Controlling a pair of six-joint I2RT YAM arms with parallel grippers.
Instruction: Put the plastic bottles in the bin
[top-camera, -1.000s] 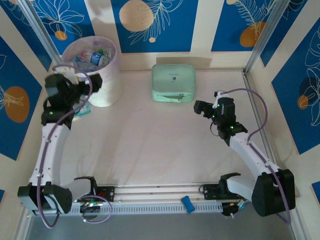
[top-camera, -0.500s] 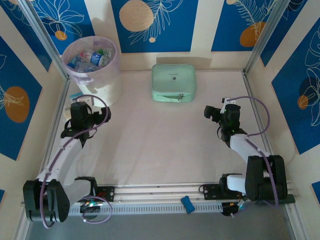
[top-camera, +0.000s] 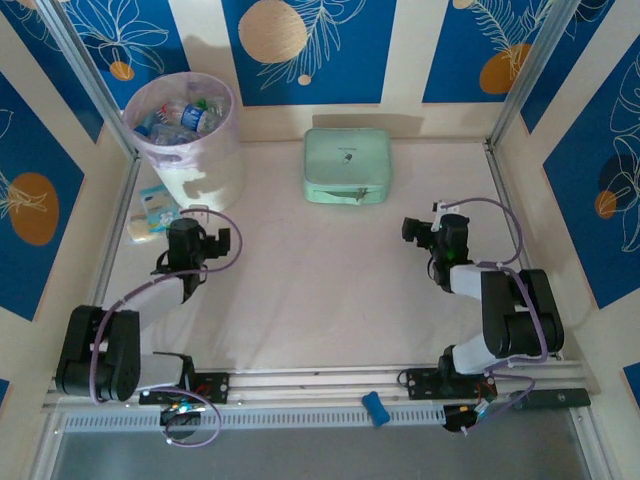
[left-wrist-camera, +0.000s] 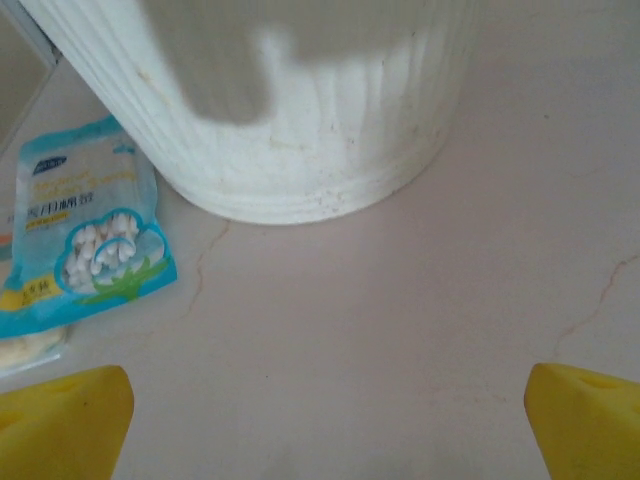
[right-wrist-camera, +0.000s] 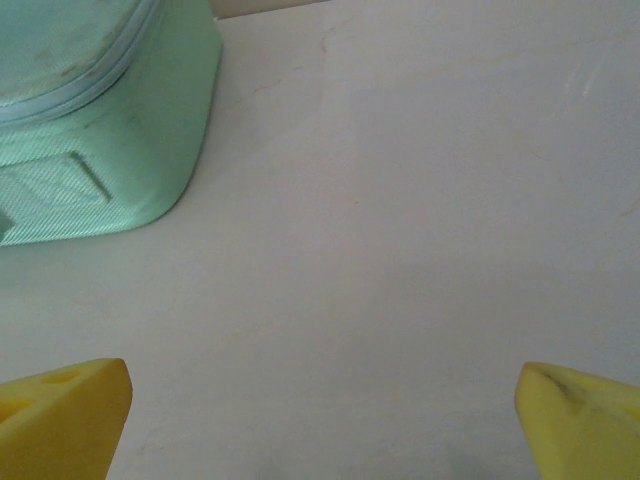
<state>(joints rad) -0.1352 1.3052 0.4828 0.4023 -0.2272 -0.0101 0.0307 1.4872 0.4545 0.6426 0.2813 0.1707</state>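
1. Top external view: the bin stands at the 11 o'clock corner of the table, upright, close to the back wall.
2. The plastic bottles lie heaped inside the bin. Clear bodies, blue labels and a green cap or two show through the open top. Count cannot be told.
3. A mint green case lies flat at 12 o'clock, near the back wall, well apart from the bin.
4. A blue-and-white packet lies flat at the bin's 7 o'clock, just beside its base. A pale yellowish item lies at the packet's near end; what it is cannot be told.
5. The left gripper sits low over the table at about 9 o'clock, pointing toward 12 o'clock at the bin's foot.
6. Left wrist view: the left gripper has its jaws spread wide, yellow fingertips in the two bottom corners, bare table between them, nothing held. The bin's ribbed white base is ahead; the packet is at 10 o'clock, touching or nearly touching the base.
7. The right gripper is low at about 3 o'clock, pointing toward 11 o'clock.
8. Right wrist view: the right gripper has its jaws wide apart, fingertips in the bottom corners, empty. The case's corner is at 10 o'clock, apart from the fingers.
9. A small blue piece sits on the near rail at 6 o'clock.
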